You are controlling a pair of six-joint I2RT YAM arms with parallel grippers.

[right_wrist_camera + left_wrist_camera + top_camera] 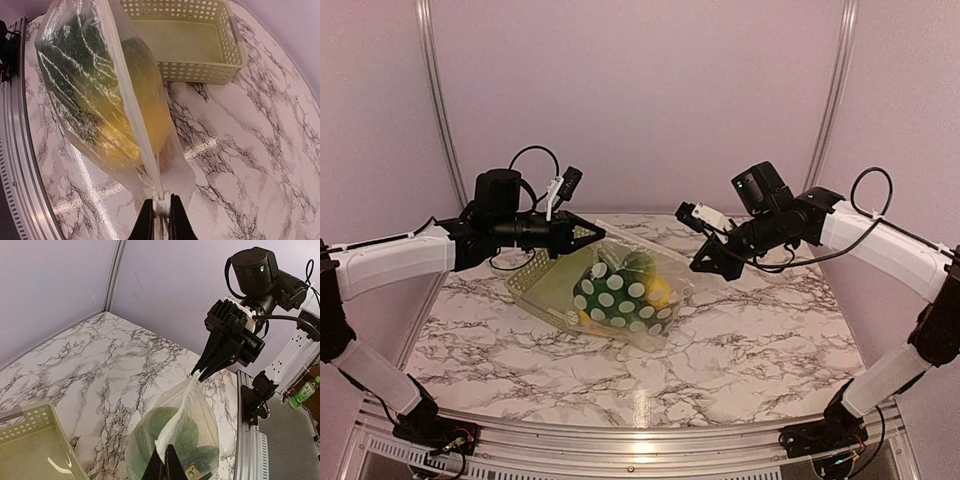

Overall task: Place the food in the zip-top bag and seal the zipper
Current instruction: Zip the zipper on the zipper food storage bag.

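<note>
The left jaws are squeezed tight on one end of the top edge of the zip-top bag [620, 295]. The right jaws are squeezed tight on the other end of that same edge. The two sets of jaws point at each other, and the bag hangs stretched between them.

The zipper [134, 112] runs as a thin pale strip from the right jaws along the top of the bag. It looks flat and pressed together close to the right jaws. I cannot tell if it is shut all the way along.

The food is inside the bag. A dark green piece [65, 70] fills one side, and an orange-yellow piece [145, 105] sits next to it. From above, big white dots on the bag show in front of the green, and some yellow shows on the side of the right arm. The other pieces are too hidden to pick out.

The bag sags down over the middle of the marble counter [750, 350]. I cannot tell if its bottom touches the counter.

A pale green basket [530, 282] with small holes in its walls stands on the counter, just behind the bag on the left arm's side.
</note>
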